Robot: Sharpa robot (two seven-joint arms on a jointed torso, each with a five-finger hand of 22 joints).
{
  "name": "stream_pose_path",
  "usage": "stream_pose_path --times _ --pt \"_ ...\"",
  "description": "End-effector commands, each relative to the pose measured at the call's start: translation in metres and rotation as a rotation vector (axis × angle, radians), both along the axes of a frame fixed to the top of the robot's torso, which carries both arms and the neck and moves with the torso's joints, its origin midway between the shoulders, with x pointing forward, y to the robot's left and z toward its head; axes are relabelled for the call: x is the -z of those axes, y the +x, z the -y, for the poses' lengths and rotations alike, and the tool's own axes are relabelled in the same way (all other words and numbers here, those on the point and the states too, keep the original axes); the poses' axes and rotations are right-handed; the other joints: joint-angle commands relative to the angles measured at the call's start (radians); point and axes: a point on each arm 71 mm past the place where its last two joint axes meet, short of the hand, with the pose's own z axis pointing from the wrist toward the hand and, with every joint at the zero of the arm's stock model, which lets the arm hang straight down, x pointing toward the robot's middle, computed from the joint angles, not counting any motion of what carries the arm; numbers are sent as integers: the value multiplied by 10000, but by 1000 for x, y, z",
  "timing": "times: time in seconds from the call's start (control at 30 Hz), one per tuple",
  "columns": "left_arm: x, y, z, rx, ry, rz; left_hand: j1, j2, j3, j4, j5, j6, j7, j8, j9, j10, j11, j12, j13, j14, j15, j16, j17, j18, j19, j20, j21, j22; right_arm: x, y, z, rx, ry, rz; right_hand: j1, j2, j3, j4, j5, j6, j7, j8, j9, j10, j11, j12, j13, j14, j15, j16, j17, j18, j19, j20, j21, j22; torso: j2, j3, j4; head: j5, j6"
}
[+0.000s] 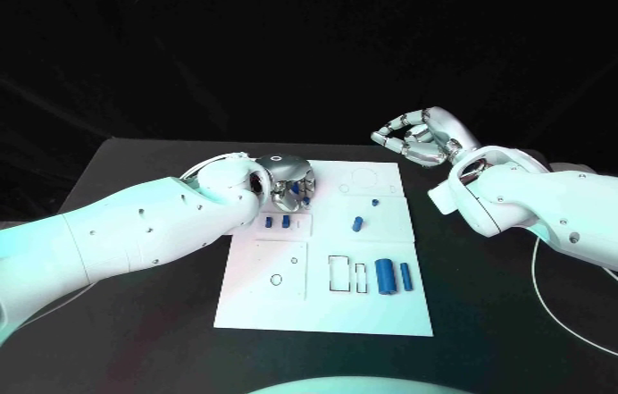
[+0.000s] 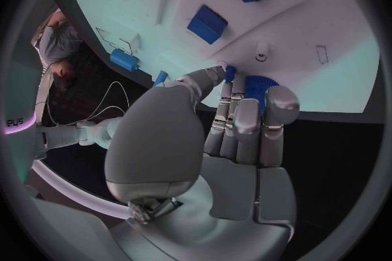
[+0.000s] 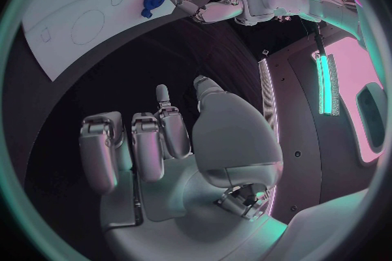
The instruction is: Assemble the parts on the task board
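- Head view: the left hand point(image 1: 288, 182) is reaching over the far-left corner of the white board point(image 1: 329, 309), its fingers part open around a small blue part point(image 2: 260, 87).
- The right hand point(image 1: 422, 138) is hovering beyond the board, fingers curled in, holding nothing.
- Blue cylinders point(image 1: 387, 276) are lying near the board's right edge.

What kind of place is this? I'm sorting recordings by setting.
Likely a robotics lab test bench: a black table against a dark backdrop, a white task board with outlined slots and small blue parts, and two robot hands, left and right.
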Motion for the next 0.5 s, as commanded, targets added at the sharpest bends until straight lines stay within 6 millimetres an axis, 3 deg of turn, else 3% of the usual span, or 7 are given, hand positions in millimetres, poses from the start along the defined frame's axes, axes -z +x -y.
stream_pose_path --times 0.03,0.5 --pt "3 0 2 115 317 -265 -27 107 1 -47 -41 81 -8 50 13 -83 -7 43 11 -3 -46 65 -12 -80 45 -5 38 -21 0 -1 -2 -137 -26 4 72 67 -46 -1 63 -2 -5 68 -7 -28 -31 -25 1195 961 -46 -50 2339 -90 951 -37 -29 2522 6 -1 -21 -1 13" --pt "7 -2 6 251 473 -455 -38 81 -1 -63 -41 44 13 12 2 -182 15 54 19 -22 -31 57 -61 -78 32 -3 26 -38 0 -1 -1 -136 -36 1 72 67 -46 -1 63 -2 -5 68 -7 -28 -31 -25 1195 961 -46 -50 2339 -90 951 -37 -29 2522 4 -5 11 -60 -6"
